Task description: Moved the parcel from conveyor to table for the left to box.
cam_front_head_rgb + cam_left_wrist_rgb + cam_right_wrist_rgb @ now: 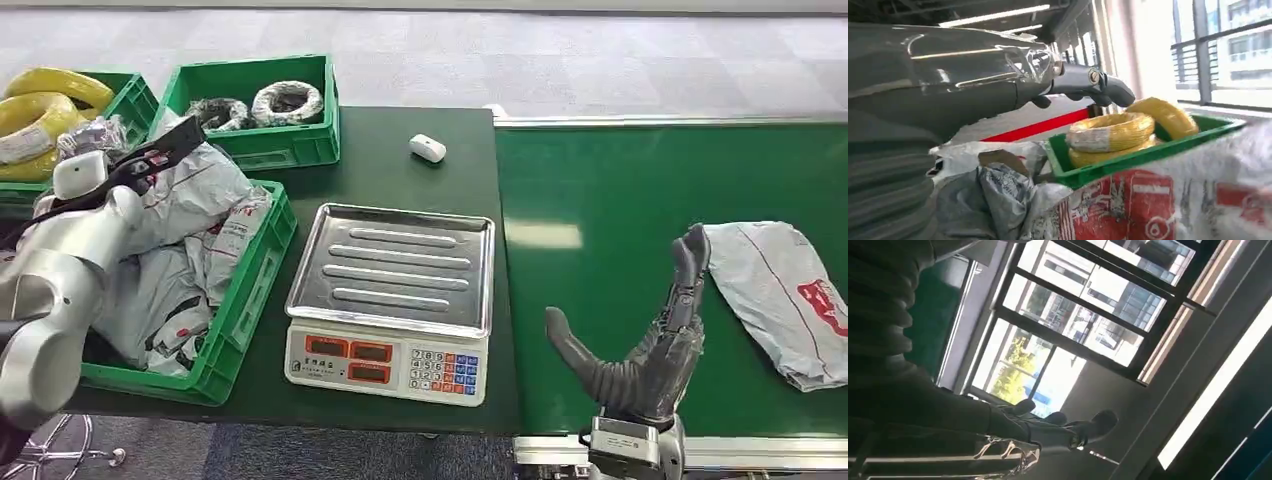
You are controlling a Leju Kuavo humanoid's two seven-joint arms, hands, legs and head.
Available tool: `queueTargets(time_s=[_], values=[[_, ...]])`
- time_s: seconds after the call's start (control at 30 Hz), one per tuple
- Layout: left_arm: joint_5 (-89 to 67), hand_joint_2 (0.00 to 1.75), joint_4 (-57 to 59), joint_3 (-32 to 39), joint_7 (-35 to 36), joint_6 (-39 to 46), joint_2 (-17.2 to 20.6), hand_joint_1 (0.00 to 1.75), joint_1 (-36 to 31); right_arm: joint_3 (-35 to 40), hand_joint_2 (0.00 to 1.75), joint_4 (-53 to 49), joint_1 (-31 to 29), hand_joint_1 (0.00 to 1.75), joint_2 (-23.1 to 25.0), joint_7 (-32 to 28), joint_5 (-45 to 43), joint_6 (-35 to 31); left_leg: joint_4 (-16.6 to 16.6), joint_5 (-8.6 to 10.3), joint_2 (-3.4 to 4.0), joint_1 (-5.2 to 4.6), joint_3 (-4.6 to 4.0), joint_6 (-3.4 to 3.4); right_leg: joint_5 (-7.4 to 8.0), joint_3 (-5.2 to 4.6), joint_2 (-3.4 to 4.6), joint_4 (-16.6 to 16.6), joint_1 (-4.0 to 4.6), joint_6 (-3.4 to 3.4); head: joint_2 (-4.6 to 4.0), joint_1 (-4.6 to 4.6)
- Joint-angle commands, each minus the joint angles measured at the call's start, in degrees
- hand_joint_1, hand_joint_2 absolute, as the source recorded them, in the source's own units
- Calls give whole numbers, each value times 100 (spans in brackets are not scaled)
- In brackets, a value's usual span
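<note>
Where belt runs, parcel [790, 295] just beside right hand [640, 345]

- I see the parcel [786, 298], a grey plastic mailer bag with a red printed mark and a thin dark line across it, lying flat and a little crumpled on the green conveyor [600, 270].
- It sits just beyond the fingertips [692, 248] of my right hand [640, 345], on their outer side; I can't tell whether the nearest fingertip touches its edge.
- Its far end runs off the picture's edge, away from the fingers.
- The table [400, 160] is dark green and butts against the conveyor on the thumb side of that hand.
- The box [245, 290] is a green crate on the table, under the left hand [85, 175], heaped with similar grey mailers.
</note>
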Motion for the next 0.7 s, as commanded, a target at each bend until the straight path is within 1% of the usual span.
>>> queueTargets(time_s=[0.03, 0.07, 0.1, 0.13, 0.2, 0.23, 0.3, 0.37, 0.43, 0.47, 0.57, 0.6, 0.63, 0.67, 0.7], values=[[2088, 175, -2619, 415, -1758, 547, -960, 0, 184, 7, 175, 147, -43, 0, -35, -5, -4, -64, 12, 2, -31, 9, -16, 6, -3, 4, -37, -2, 10, 1, 0, 0], [2580, 175, -3227, 300, -1887, 477, -1051, 0, 393, 4, 175, 138, -30, 0, -35, 5, 13, -63, 8, 4, -26, 8, -15, 3, 0, 1, -32, -5, 8, 1, 0, -2], [2945, 175, -3793, 104, -1946, 442, -1057, 0, 626, -12, 175, 120, 4, 0, -29, 9, 30, -97, 11, 1, -42, 9, -12, 10, -6, 15, -52, -9, 10, 2, 0, -2], [3128, 175, -4238, -59, -1822, 406, -1048, 0, 823, -13, 175, 108, 36, 0, -33, 6, 45, -108, 8, 2, -42, 7, -13, 8, -4, 12, -51, -10, 9, 2, 0, -2], [3133, 175, -4278, -81, -1806, 405, -1032, 0, 871, -13, 175, 109, 49, 0, -34, 5, 45, -114, -1, 2, -31, 2, -4, 4, 0, 15, -40, -15, 2, 1, 0, 0], [3869, 175, -4604, -92, -2221, 447, -1068, 0, 1033, -25, 175, 96, 85, 0, -27, -4, 62, -168, -1, -2, -23, 1, 0, 6, -1, 18, -33, -16, 1, 1, 0, -2], [4712, 175, -5265, -256, -2627, 573, -1075, 0, 1398, -38, 175, 71, 163, 0, -23, -24, 91, -226, -9, -5, 2, -6, 14, 5, 0, 21, -11, -18, -5, -1, 0, 0], [5382, 175, -6185, -340, -2962, 726, -1172, 0, 1966, -57, 175, 42, 269, 0, -7, -43, 122, -279, -9, -4, 12, -6, 8, 1, 0, 11, 2, -16, -5, -2, 0, -4], [5966, 175, -7102, -371, -3325, 857, -1332, 0, 2691, -67, 175, -19, 421, 0, 35, -78, 171, -329, -28, -6, 12, -5, 39, 1, -4, 40, -4, -32, -2, -9, 0, -2], [6141, 175, -7445, -399, -3476, 916, -1380, 0, 2982, -65, 175, -55, 480, 0, 38, -96, 189, -347, -28, -2, 7, -9, 25, 0, -1, 24, -5, -30, -8, -1, 0, -2], [6602, 175, -8067, -453, -3843, 981, -1411, 0, 3637, -67, 175, -164, 630, 0, 15, -116, 202, -384, -28, -12, 27, -12, 36, 2, -4, 26, 15, -28, -10, 0, 0, -4], [6831, 175, -8256, -490, -4010, 978, -1419, 0, 3815, -60, 175, -188, 666, 0, -14, -121, 194, -402, -22, -15, 20, -7, 32, 1, -9, 27, 7, -27, -5, -2, 0, -2], [7039, 175, -8506, -556, -4153, 910, -1436, 0, 4061, -69, 175, -213, 709, 0, -18, -124, 186, -445, -17, -15, 26, -8, 22, -3, -9, 14, 14, -19, -6, -4, 0, -4], [7272, 175, -8717, -646, -4311, 808, -1441, 0, 4249, -68, 175, -249, 749, 0, -24, -130, 170, -466, -20, -17, 28, -7, 28, -3, -10, 20, 14, -23, -5, -6, 0, 0], [7278, 175, -8797, -658, -4327, 828, -1458, 0, 4344, -64, 175, -271, 771, 0, -29, -133, 164, -469, -17, -14, 28, -8, 17, -5, -8, 9, 14, -18, -6, -6, 0, -7]])
